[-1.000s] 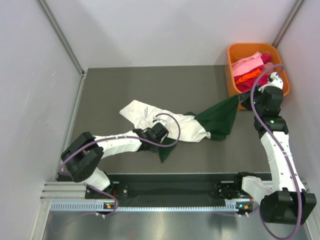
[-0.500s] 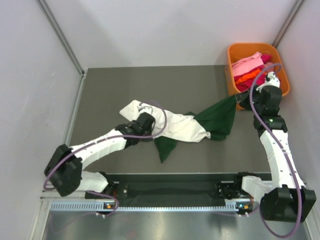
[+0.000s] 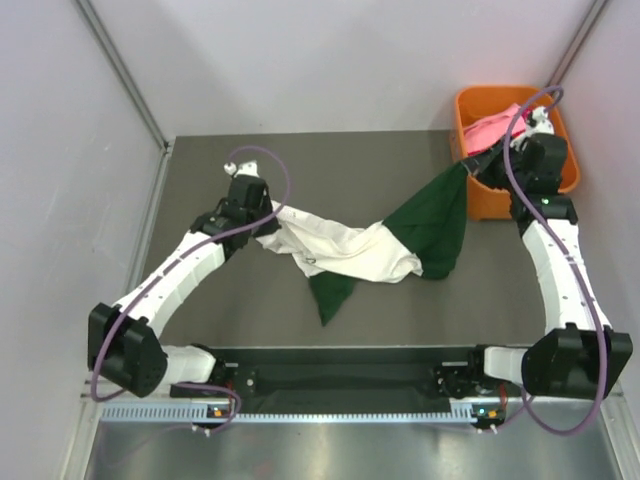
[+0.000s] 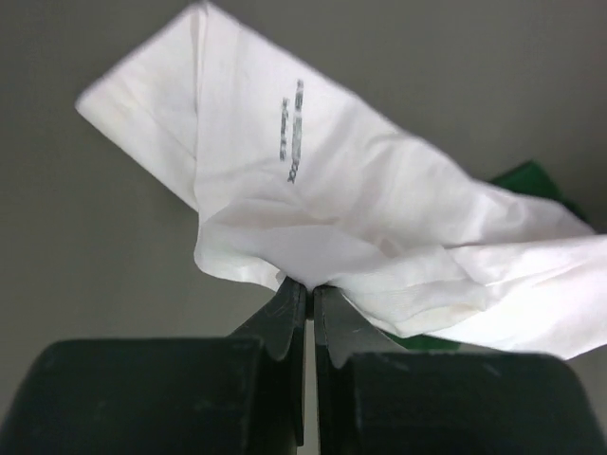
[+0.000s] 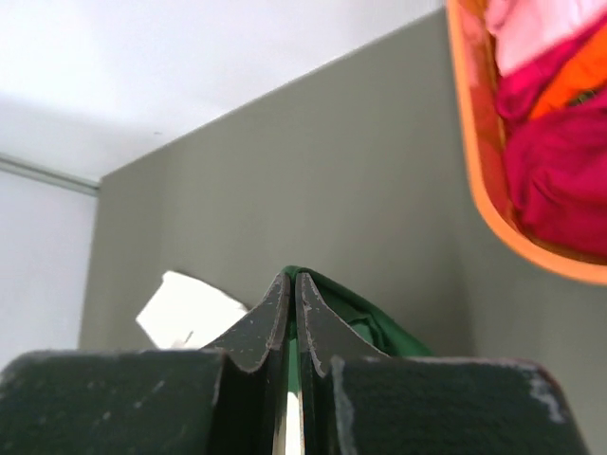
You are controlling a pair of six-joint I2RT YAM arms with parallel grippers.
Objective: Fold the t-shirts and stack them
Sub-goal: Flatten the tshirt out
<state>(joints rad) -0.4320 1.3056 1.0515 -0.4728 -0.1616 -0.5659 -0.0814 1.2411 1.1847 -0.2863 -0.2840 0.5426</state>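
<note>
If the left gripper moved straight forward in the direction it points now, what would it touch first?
The white shirt: the left gripper is shut on its edge, and the cloth bunches directly ahead. A green part of the same shirt shows beyond it; how far is unclear.

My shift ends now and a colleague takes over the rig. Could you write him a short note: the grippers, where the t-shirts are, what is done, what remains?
Left gripper: shut on an edge of the cream-white t-shirt, at the left of the table.
Right gripper: shut on a dark green part of the same t-shirt, beside the orange bin.
Shirt: stretched across mid-table, cream with dark green parts.
Done: nothing folded or stacked.
Left: lay it flat, fold, stack.
</note>
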